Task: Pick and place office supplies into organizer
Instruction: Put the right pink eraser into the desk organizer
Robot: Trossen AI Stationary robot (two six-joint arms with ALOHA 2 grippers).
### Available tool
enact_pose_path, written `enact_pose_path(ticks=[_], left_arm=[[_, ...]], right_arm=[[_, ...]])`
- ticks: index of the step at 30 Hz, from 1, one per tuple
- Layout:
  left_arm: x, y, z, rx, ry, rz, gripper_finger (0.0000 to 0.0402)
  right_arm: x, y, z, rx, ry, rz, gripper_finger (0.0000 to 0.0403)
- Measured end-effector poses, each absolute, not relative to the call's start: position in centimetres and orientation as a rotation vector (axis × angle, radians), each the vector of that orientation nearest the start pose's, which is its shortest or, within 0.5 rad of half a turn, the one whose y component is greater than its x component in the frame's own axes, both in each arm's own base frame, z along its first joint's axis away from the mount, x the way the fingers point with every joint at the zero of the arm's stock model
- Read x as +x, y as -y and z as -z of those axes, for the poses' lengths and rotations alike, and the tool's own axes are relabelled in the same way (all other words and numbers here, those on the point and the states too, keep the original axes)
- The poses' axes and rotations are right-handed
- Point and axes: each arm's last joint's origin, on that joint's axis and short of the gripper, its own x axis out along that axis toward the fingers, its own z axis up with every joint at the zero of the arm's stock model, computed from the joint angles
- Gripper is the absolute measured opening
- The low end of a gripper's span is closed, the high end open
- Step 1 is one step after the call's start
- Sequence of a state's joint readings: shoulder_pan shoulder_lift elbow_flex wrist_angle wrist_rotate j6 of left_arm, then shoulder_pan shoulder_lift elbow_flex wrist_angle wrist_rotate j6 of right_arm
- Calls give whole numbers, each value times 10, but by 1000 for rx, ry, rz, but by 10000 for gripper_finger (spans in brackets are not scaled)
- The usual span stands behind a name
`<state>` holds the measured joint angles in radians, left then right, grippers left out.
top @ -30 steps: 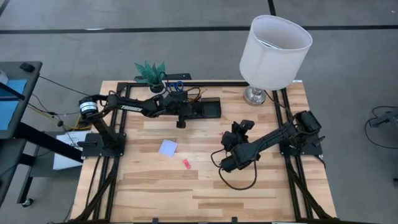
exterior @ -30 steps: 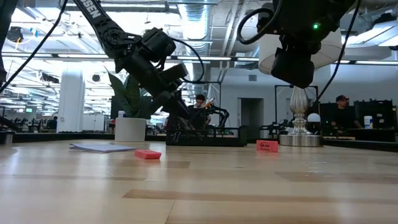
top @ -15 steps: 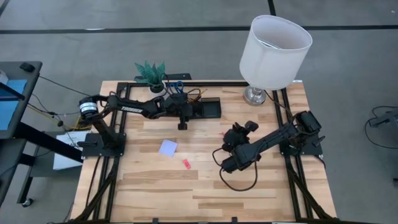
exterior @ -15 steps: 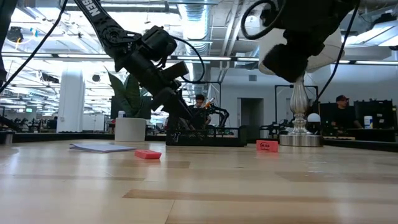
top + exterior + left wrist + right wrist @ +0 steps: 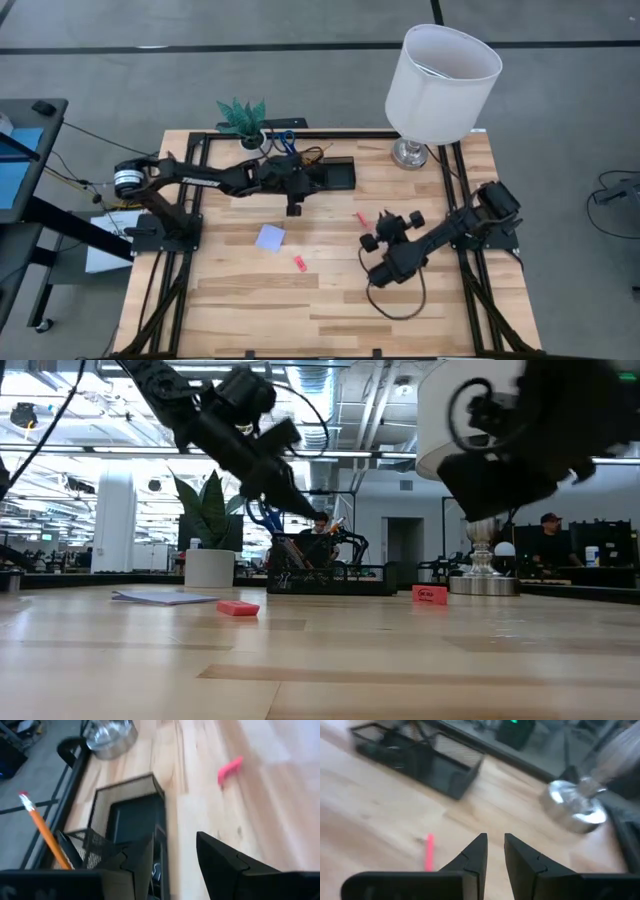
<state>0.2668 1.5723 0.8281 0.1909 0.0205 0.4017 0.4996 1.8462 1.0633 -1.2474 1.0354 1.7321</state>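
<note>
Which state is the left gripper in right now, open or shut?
Open. The left gripper shows a clear gap between its two fingers, nothing between them, above the organizer.
</note>
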Motion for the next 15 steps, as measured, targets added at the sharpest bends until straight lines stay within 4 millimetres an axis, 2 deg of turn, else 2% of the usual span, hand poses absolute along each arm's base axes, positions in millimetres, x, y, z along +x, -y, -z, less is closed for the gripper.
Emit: enact_pose_path(ticks=[8, 15], left_arm=[[299, -68, -226, 240, -493, -122, 142], [296, -51, -235, 255, -472, -75, 142]], right_arm=[[233, -121, -131, -63, -482, 1068, 59], [227, -121, -120, -30, -471, 1054, 63]])
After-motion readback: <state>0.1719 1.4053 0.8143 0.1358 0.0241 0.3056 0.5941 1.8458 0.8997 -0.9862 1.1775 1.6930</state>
